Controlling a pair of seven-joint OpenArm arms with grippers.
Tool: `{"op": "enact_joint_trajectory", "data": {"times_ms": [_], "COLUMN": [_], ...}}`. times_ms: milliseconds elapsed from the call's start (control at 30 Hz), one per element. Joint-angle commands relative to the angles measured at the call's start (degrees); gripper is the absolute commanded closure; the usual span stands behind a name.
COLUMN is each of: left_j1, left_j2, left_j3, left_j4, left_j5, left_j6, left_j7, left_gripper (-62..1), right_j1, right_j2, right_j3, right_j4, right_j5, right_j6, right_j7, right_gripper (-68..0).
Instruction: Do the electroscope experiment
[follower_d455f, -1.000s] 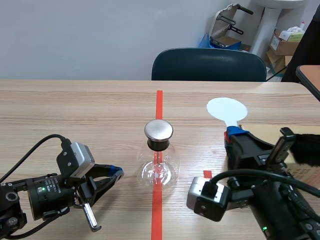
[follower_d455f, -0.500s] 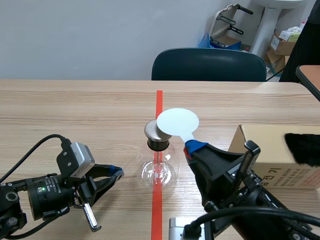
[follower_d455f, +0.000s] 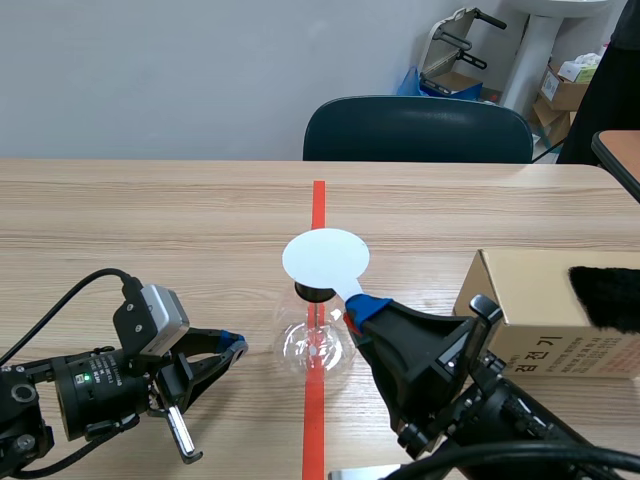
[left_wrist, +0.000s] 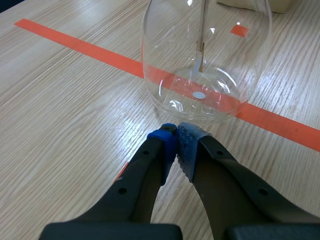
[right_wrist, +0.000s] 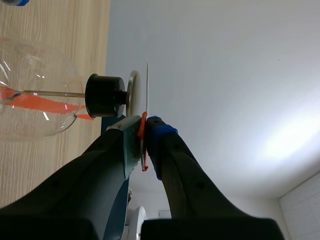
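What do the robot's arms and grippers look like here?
Both arms are black with thick, tapering black fingers. The left gripper has one blue pad and one grey dotted pad; the right gripper likewise. The left arm carries a silver-grey camera box, a looping black cable and a small green light.

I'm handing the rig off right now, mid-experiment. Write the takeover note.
Left claw: shut on nothing, low, just short of the electroscope.
Right claw: shut on the white paddle by its handle, disc over the metal cap, slight gap showing.
Black fur lies on the cardboard box.
Done: paddle gripped, at cap. Left: probably touch the cap, watch inside the flask.
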Motion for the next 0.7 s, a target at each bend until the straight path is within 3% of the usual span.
{"op": "enact_joint_trajectory", "data": {"times_ms": [0, 167, 367, 667], "left_j1": [-0.3, -0.3, -0.3, -0.3], "left_j2": [0.3, 0.3, 0.3, 0.3], "left_j3": [0.0, 0.0, 0.0, 0.0], "left_j4": [1.3, 1.3, 1.3, 1.3], "left_j5": [-0.4, -0.4, -0.4, -0.4], "left_j6": [-0.1, -0.1, -0.1, -0.1], "left_j7": [-0.8, -0.8, -0.8, -0.8], "left_gripper": [-3.1, -3.1, -3.1, -3.1], "right_j1": [0.5, 0.5, 0.5, 0.5], "right_j2": [0.3, 0.3, 0.3, 0.3], "right_j3": [0.2, 0.2, 0.9, 2.4], "right_j4": [1.0, 1.0, 1.0, 1.0], "right_j5": [0.2, 0.2, 0.2, 0.2], "right_j6": [-0.6, -0.6, -0.6, -0.6], "right_j7": [0.0, -0.3, -4.3, -17.3], "right_gripper": [-0.6, -0.6, -0.6, -0.6]}}
